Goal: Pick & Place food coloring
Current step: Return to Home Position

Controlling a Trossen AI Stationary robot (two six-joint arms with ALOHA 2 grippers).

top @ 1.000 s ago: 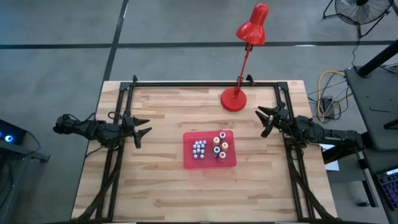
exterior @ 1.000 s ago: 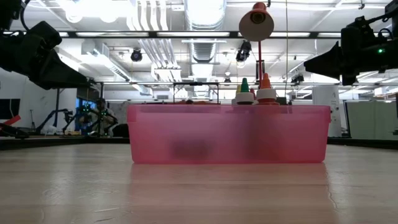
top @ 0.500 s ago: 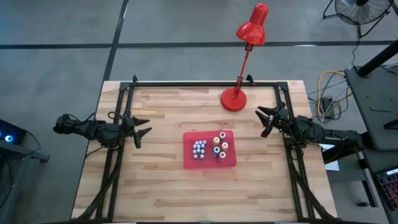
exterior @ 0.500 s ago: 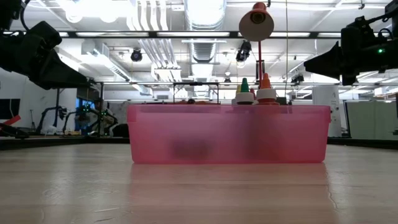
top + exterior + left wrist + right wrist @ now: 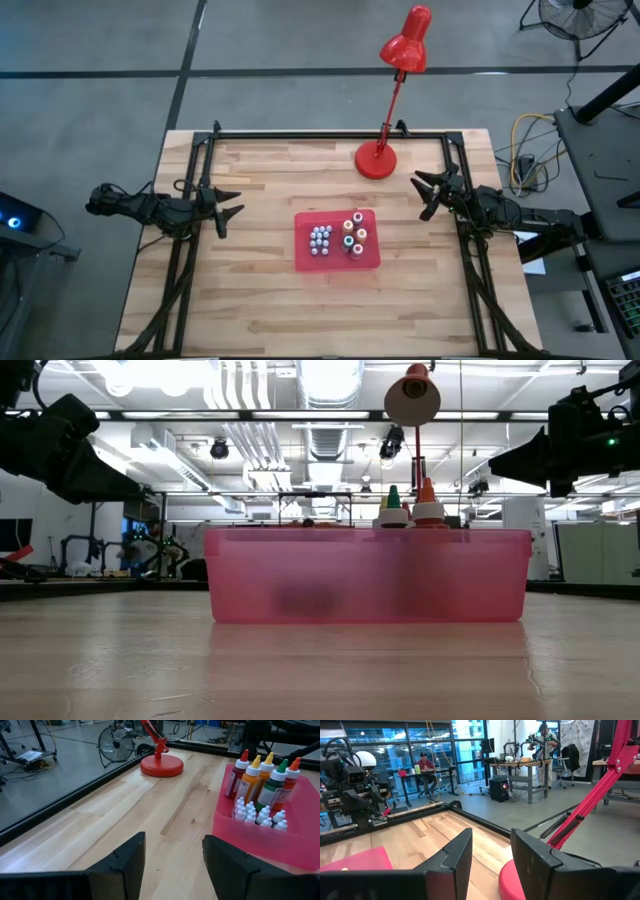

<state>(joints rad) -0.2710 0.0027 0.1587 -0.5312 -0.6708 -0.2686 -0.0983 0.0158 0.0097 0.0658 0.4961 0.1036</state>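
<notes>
The food coloring stands upright in a red tray (image 5: 370, 257) at the table's middle. It is a cluster of tiny white-capped bottles (image 5: 320, 240) with a few larger coloured bottles (image 5: 353, 233) to their right. The left wrist view shows the tiny bottles (image 5: 257, 814) in front of the larger ones (image 5: 265, 777). In the low view only the larger bottles' tips (image 5: 408, 507) rise above the tray wall (image 5: 368, 575). My left gripper (image 5: 228, 206) hovers open at the table's left edge and points toward the tray. My right gripper (image 5: 428, 193) hovers open at the right edge. Neither holds anything.
A red desk lamp stands with its base (image 5: 377, 160) on the far part of the table, its head (image 5: 410, 40) reaching beyond the far edge. A black frame rail (image 5: 320, 134) runs along the far edge and the sides. Bare wood lies between each gripper and the tray.
</notes>
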